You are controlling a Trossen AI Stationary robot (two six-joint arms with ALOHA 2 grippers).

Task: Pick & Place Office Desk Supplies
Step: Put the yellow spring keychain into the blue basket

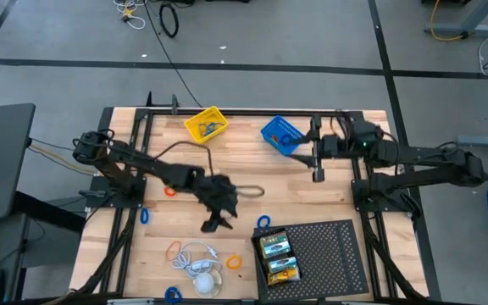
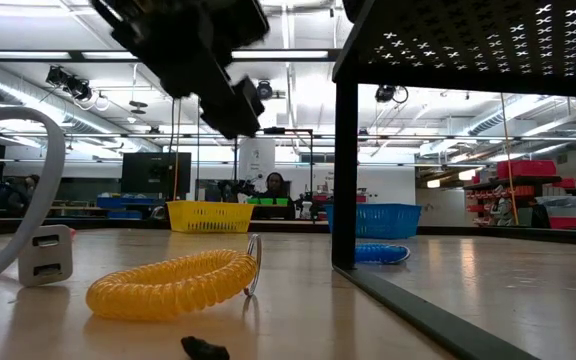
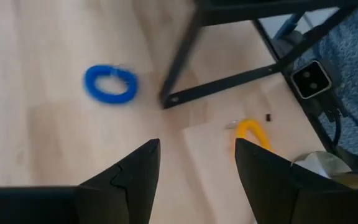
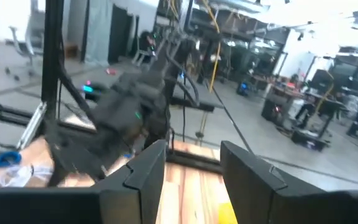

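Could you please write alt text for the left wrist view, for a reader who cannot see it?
The left tool, fingers apart and holding nothing, hangs above the light wooden table. A blue coiled band lies ahead of it, a yellow coiled band to one side, beside the black tray's leg.

You have a large black perforated metal tray (image 1: 333,250) front-right on the pale wooden slatted table (image 1: 295,182) — yellow plastic basket (image 1: 205,124) and blue plastic basket (image 1: 280,134) along the far edge.
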